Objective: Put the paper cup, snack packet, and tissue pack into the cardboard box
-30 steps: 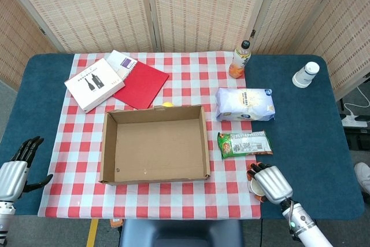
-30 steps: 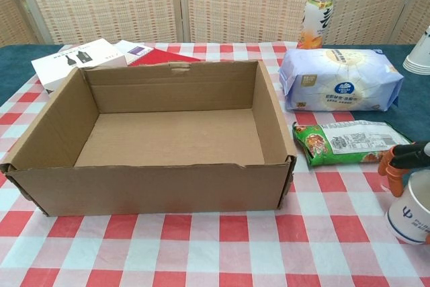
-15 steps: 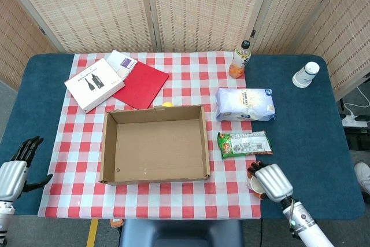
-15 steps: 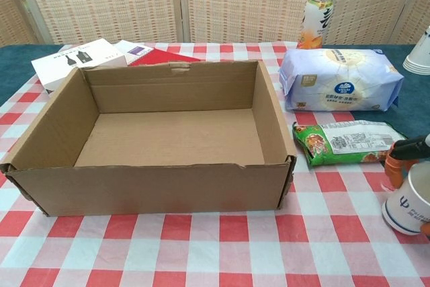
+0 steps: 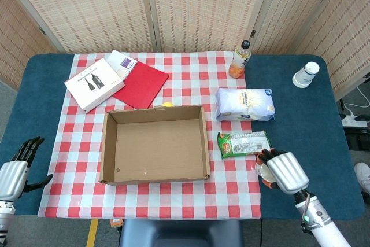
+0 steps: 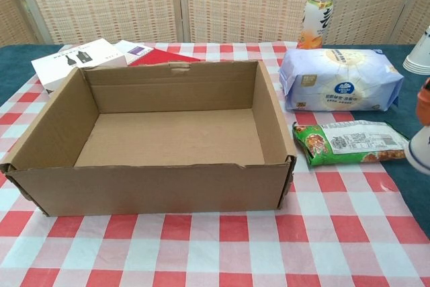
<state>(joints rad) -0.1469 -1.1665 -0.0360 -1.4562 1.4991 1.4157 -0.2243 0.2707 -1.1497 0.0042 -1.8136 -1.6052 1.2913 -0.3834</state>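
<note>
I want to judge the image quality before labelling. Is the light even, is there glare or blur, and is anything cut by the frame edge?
Head view: soft, even light, faint shadows, no glare, all sharp; the right hand covers most of the paper cup. Chest view: also sharp and evenly lit, with a slight sheen on the tissue pack; the cup and hand are cut by the right edge, and the cardboard box looms large.

Tissue pack (image 6: pixel 341 80): we see a blue logo, beyond the right hand (image 5: pixel 284 170); its wording is illegible.
Snack packet (image 6: pixel 349 142): print too small to read.
</note>
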